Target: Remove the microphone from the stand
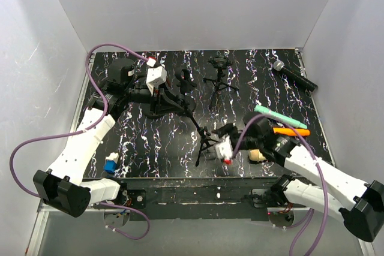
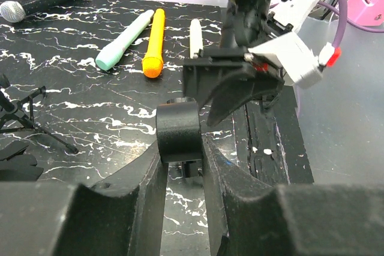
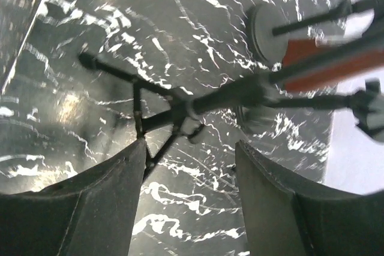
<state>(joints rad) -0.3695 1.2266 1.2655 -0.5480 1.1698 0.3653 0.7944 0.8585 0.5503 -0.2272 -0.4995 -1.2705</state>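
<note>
A black microphone (image 1: 295, 77) with a silver head lies on the mat at the far right, also visible in the left wrist view (image 2: 42, 1). It is apart from both grippers. A black tripod stand (image 1: 203, 138) leans tilted at mid-table. Its pole runs up left to my left gripper (image 1: 174, 99). That gripper (image 2: 180, 142) is shut on a short hollow black cylinder (image 2: 177, 129) at the stand's upper end. My right gripper (image 1: 225, 148) is open beside the tripod legs (image 3: 174, 109), holding nothing, with its fingertips (image 3: 288, 208) well apart.
A second small tripod stand (image 1: 219, 76) stands upright at the back middle. A green marker (image 1: 279, 115), an orange marker (image 1: 291, 131) and a cream piece (image 1: 258, 155) lie near the right arm. A blue-and-white item (image 1: 111, 163) sits at front left. White walls enclose the mat.
</note>
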